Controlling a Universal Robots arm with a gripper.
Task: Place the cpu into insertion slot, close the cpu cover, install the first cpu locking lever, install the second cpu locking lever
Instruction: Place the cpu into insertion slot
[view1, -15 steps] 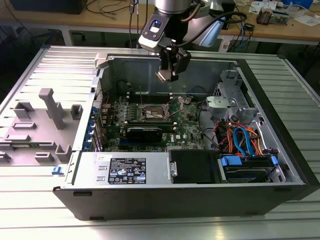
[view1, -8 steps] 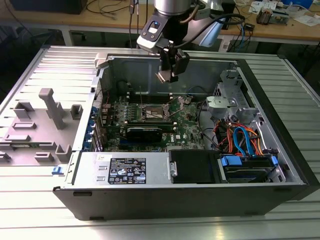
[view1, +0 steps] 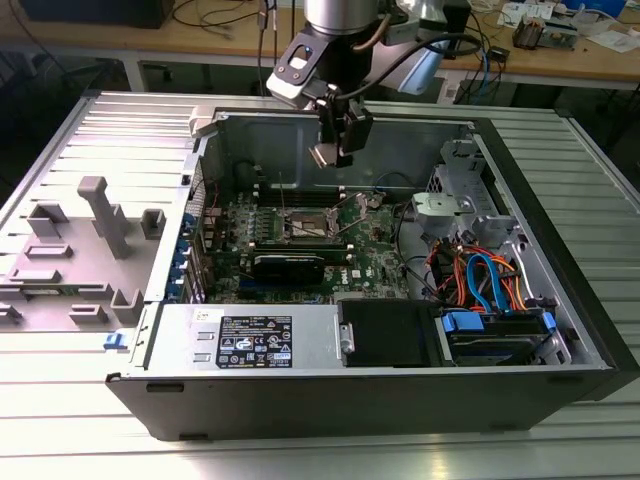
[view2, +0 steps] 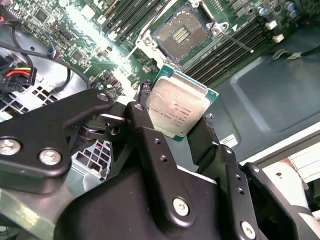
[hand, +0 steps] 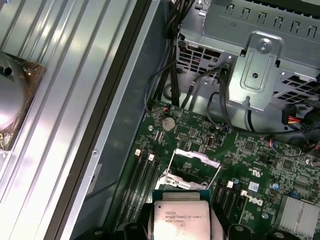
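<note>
The jaws grip the cpu (view2: 177, 107) above the insertion slot (view2: 181, 34).

Case (view1: 300, 395) lid is off, so the room above the insertion slot (view2: 180, 32) is open. The cpu (view2: 177, 107), clamped in the fingers (view2: 150, 135), hangs clear above the board. Obstacles: cpu cover (hand: 194, 164) raised at 1 edge of the slot, plus drive cage (view1: 455, 200) and cables (view1: 480, 275) toward the exterior view's right.
</note>
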